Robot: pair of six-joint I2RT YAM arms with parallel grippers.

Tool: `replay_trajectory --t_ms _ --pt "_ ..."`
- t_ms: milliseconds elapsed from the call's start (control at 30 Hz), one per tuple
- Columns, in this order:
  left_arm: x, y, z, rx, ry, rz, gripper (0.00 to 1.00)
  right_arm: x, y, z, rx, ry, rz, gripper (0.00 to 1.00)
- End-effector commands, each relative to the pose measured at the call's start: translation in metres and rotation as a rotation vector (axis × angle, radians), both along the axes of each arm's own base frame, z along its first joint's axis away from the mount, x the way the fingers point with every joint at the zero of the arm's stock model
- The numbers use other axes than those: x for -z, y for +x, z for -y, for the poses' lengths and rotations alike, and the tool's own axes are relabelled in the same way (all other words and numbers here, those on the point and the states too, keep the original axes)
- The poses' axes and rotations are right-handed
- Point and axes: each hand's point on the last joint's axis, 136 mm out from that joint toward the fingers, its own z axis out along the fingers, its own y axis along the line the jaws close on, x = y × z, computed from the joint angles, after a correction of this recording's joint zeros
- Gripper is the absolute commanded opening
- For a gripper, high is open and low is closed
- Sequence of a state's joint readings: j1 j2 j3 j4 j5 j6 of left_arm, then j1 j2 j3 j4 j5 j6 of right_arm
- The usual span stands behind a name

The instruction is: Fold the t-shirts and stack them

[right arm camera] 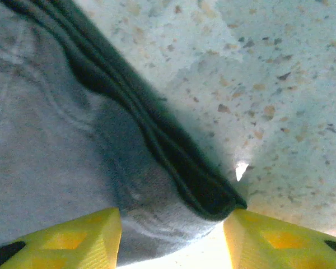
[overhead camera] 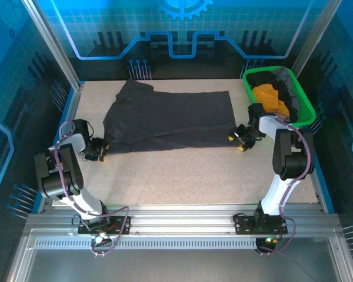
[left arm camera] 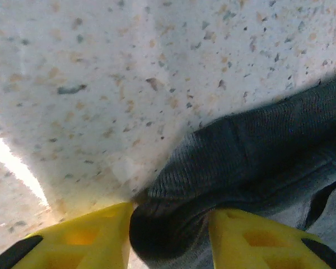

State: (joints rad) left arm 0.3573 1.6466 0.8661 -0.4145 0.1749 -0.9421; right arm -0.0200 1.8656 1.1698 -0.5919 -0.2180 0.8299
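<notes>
- Straddling the near left corner of the charcoal-black t-shirt [left arm camera: 173, 224], left gripper [overhead camera: 100, 153]: fingers spread, fabric between them.
- Right gripper [overhead camera: 240, 141]: fingers spread about the near right corner.
- Shirt [overhead camera: 170, 120]: folded in half lengthwise mid-table [overhead camera: 182, 176].
- Orange t-shirt [overhead camera: 272, 98] and another dark t-shirt [overhead camera: 270, 77]: in green basket [overhead camera: 306, 111], far right.

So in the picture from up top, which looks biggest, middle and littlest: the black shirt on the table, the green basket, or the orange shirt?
Largest to smallest, as seen from above:
1. charcoal-black t-shirt, folded in half on the table
2. green basket
3. orange t-shirt, bunched inside the basket and partly hidden, so its true size is unsure
</notes>
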Motion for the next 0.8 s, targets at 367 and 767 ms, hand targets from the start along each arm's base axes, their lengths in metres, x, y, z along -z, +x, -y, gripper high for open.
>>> replay_trajectory --t_ms 367,767 --pt "-0.020 0.029 -0.021 0.038 0.088 0.051 0.00 -0.011 0.013 0.027 0.064 -0.137 -0.028 0.00" --pt "-0.053 -0.020 -0.020 0.050 0.200 -0.010 0.00 -0.056 -0.020 0.038 0.017 -0.262 -0.067 0.00"
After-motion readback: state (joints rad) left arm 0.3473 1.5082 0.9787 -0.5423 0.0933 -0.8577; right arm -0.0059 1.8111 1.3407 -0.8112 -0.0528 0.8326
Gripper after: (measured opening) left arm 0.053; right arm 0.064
